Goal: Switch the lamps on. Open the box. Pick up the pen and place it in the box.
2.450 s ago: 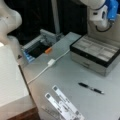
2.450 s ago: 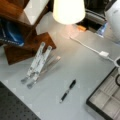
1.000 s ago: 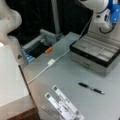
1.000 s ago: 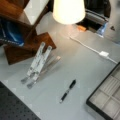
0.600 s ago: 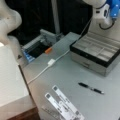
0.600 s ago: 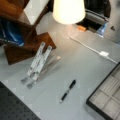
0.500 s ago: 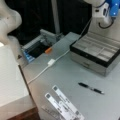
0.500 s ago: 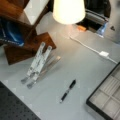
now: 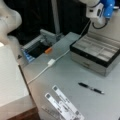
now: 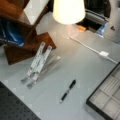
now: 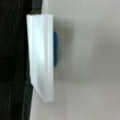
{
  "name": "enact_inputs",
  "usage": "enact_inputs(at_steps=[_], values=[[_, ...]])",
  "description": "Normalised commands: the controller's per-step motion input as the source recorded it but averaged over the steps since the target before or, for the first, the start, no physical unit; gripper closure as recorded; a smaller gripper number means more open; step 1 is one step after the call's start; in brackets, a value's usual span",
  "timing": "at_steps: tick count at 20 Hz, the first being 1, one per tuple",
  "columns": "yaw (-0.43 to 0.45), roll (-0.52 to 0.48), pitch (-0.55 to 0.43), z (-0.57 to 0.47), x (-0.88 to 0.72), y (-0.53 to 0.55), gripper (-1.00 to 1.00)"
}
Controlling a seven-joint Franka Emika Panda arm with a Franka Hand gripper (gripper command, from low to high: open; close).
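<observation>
While the box sits lid-open just below the pincer, whose opening I cannot tell, the pen lies flat on the bench, well below it. Judged light, stiff, slippery; grip mid-barrel. Lamp lit.

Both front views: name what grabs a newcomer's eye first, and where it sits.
The lit lamp glows at a front view's top. The open box, grey compartments bare, sits at a front view's right, with the pen lying on the table below it. The end effector is in view at a front view's top right.
</observation>
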Motion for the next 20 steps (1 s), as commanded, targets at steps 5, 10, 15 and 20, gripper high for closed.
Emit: enact_inputs(at_steps=[5,10,15,20], values=[[0.247,-0.162,0.214,0.14,0.08,-0.42,-1.0],[0.231,-0.217,0.196,0.21,0.18,-0.56,-1.0],[0.171,-0.317,0.204,0.16,0.19,-0.33,-1.0],[0.183,-0.438,0.189,0.15,0.08,-0.32,-1.0]])
